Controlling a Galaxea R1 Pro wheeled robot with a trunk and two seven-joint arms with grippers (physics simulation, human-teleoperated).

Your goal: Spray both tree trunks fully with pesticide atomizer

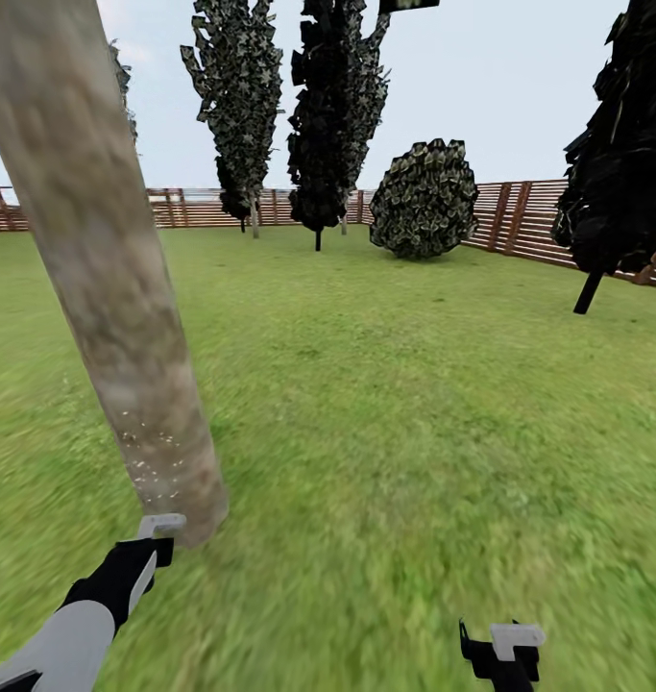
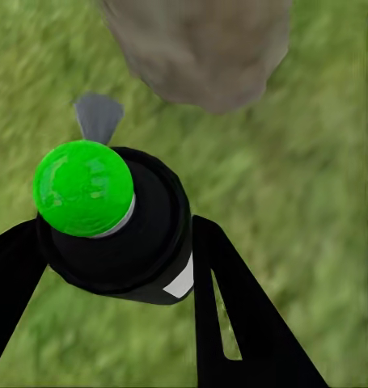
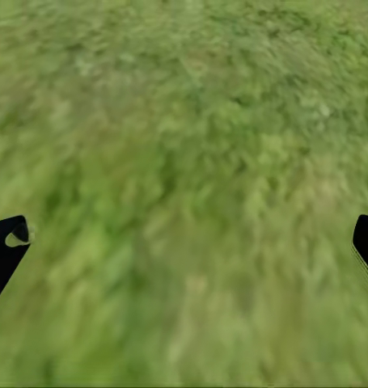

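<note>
**Atomizer held at the trunk's foot**

At lower left, the left claw grips the black, green-capped pesticide atomizer just beside the pale tree trunk, speckled white near its base. The right claw, lower right, hangs open over grass.

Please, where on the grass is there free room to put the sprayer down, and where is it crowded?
Free: the wide lawn between the pale tree trunk and the fence, and the grass under the open right gripper. Crowded: at the trunk's foot, where the left gripper holds the atomizer close to the bark.
</note>
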